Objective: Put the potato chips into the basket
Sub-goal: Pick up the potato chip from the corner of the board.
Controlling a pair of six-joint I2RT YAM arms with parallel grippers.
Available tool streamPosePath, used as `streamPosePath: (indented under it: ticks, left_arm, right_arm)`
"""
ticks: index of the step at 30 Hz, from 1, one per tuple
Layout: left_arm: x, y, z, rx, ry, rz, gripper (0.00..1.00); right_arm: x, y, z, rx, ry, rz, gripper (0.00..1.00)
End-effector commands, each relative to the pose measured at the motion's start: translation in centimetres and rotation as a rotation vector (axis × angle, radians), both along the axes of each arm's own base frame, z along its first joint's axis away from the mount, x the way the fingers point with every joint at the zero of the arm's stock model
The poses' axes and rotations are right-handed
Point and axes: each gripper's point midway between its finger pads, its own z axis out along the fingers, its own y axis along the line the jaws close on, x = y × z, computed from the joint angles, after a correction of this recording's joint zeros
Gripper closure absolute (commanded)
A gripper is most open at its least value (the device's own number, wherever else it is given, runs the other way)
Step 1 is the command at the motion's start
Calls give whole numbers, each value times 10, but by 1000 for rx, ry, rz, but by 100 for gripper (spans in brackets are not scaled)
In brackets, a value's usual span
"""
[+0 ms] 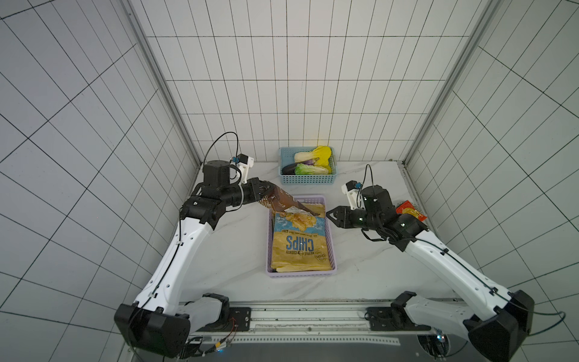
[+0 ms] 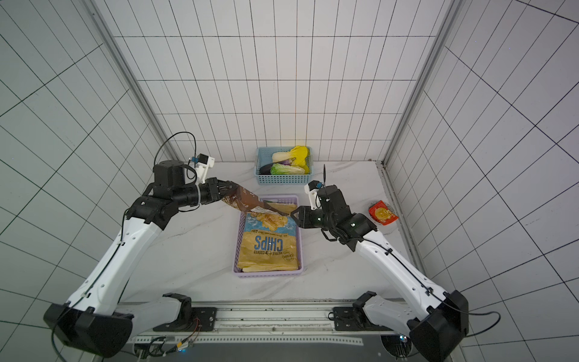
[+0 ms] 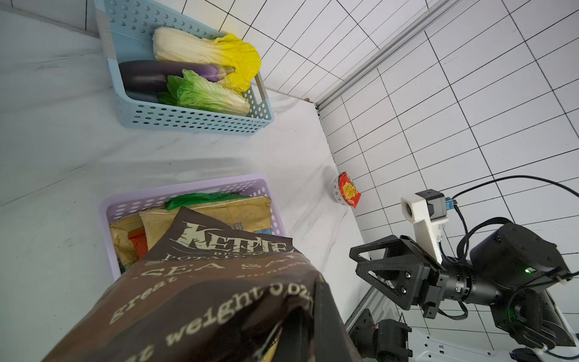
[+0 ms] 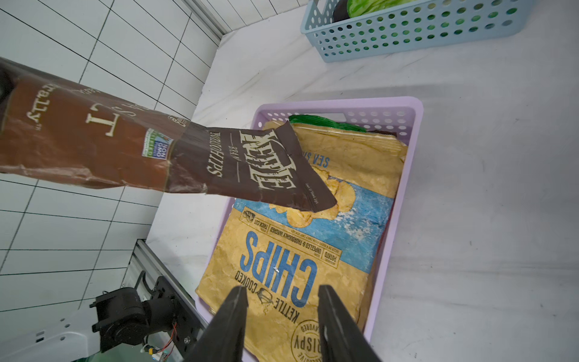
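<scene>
The left tool (image 1: 268, 189) is clamped tight on one end of the Kettle bag (image 1: 282, 203), a dark brown, glossy, crinkled foil pouch that juts out sideways in the air. Its cream lettering reads "KETTLE", "POTATO CHIPS" and "SEA SALT", beside a small "NON GMO" badge. The bag's free corner reaches over the far part of the basket (image 1: 268, 250). Whether that corner touches what lies beneath cannot be told.

The basket is a shallow lilac plastic rectangle with rounded corners and round holes along its upper walls. Flat inside, filling most of the floor, lies the tan bag (image 1: 300, 250) of creased kraft paper with a blue panel: "CHIPS", "KETTLE COOKED", "THICK CUT". A green bag (image 4: 316, 120) peeks out under it at the far end.

Behind, against the tiled wall (image 1: 282, 109), the blue basket (image 1: 308, 180), also perforated, holds two cabbages (image 3: 203, 50) and an eggplant (image 3: 150, 75).

The right tool (image 4: 282, 293) hangs near the right side of the lilac rim, its smooth black fingers (image 4: 232, 313) parted with nothing between them. A red packet (image 2: 383, 213) lies by the right wall. Bare white marbled bench (image 1: 235, 244) lies open on both sides of the basket.
</scene>
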Motion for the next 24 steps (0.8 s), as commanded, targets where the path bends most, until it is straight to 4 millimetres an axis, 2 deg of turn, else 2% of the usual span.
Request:
streamPosePath:
  ticks: [1,9,14,17,24]
  left_arm:
    - [5,-5,6,21,-43,29,100]
    - [1,-19,-11,41,-5,-1,100]
    - [0,-23,-9,31,-1,-12,100]
    - [-1,-25,-6,17,1,-16,100]
    - [0,-27,-7,11,9,-23,100]
  right_arm:
    - [-5,15,28,29,-98,71,53]
    - [-21,34,82,13,-294,223,51]
    - [-32,60,109,-5,-429,331,50]
    - [-31,75,112,-51,-481,354,50]
    - [-26,104,100,-221,-683,349,44]
